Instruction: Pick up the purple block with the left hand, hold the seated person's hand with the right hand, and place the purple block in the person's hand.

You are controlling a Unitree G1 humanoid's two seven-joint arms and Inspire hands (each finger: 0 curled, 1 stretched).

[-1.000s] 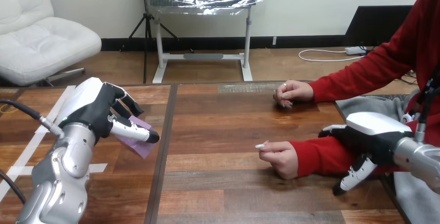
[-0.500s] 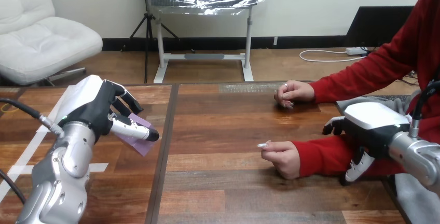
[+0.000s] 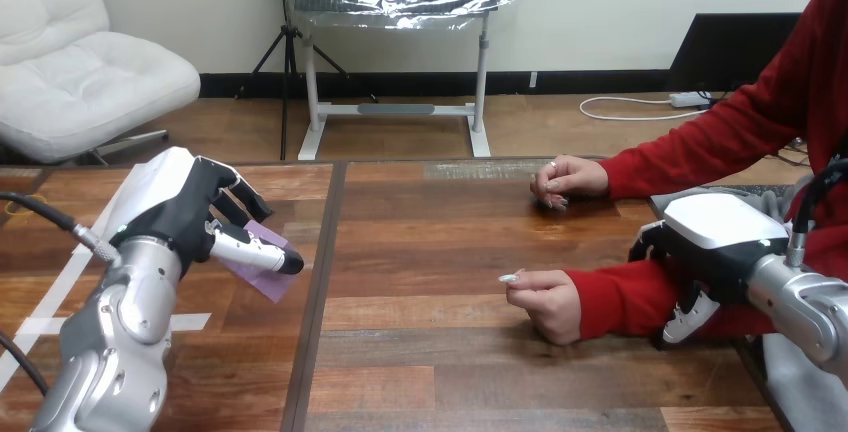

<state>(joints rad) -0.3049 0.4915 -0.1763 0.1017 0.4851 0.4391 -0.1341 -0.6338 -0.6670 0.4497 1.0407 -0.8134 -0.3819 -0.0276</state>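
Observation:
The purple block (image 3: 268, 278) is a flat lilac piece at the table's left, tilted under my left hand (image 3: 185, 202). The thumb (image 3: 255, 250) of that hand lies across the block's top and the curled fingers (image 3: 238, 195) sit behind it, so the block is pinched. The person's near hand (image 3: 545, 300) rests on the table in a loose fist at the middle right, its red sleeve (image 3: 615, 297) running to the right. My right hand (image 3: 705, 242) sits over that sleeve at the forearm, well back from the person's hand.
The person's far hand (image 3: 565, 178) rests on the table near its back edge. White tape strips (image 3: 50, 302) mark the table's left part. A dark seam (image 3: 320, 282) runs front to back beside the block.
My right hand has shifted only slightly, still over the person's sleeved forearm. My left hand and the block have barely moved.

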